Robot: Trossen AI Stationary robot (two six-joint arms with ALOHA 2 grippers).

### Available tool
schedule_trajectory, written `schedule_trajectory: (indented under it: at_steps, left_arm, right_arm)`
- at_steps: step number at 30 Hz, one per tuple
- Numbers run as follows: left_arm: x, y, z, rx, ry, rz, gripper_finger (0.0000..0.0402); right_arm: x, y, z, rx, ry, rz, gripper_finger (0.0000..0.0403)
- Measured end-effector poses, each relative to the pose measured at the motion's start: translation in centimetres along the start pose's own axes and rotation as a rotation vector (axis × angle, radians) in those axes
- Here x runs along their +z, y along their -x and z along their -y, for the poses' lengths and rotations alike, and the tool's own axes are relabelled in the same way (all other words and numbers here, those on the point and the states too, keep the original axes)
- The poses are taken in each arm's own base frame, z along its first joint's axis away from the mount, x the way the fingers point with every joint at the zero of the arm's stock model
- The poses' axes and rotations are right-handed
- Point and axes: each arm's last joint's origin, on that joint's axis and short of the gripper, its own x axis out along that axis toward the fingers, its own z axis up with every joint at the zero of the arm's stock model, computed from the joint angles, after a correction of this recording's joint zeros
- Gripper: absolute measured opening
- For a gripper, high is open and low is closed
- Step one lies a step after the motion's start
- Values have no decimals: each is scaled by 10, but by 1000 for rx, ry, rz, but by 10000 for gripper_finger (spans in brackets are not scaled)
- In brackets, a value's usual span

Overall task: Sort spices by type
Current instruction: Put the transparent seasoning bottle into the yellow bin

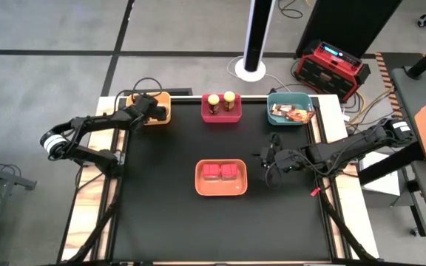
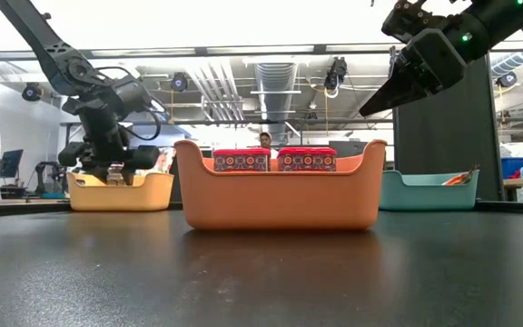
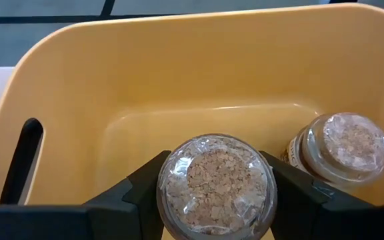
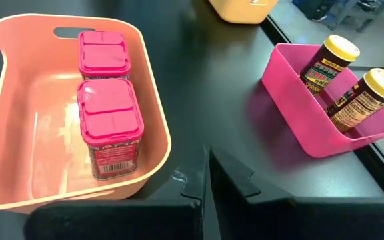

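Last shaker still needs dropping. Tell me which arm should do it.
Left. Its pincer is shut on a shaker inside the yellow tray, beside the other shaker. The right pincer hangs near the orange tray, holding nothing.

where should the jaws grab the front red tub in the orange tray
Grip the nearer red tub across its two flat long sides, coming straight down from above. It stands upright in the orange tray, whose walls block a side approach. The second tub sits close behind, so avoid closing front to back.
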Motion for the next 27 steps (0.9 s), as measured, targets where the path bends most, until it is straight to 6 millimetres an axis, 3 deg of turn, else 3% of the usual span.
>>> schedule_trajectory:
  at_steps: [14,17,20,27]
  left_arm:
    - [2,2,0,20,45,-37,183]
    - [4,7,9,-52,37,-33,183]
    - [10,11,17,-91,23,6,183]
    - [24,10,18,1,6,19,183]
  right_arm:
    - [0,0,0,0,-1,0,12]
    - [0,0,0,0,0,0,12]
    - [0,0,0,-1,-1,0,12]
    - [-2,0,0,-1,6,-7,12]
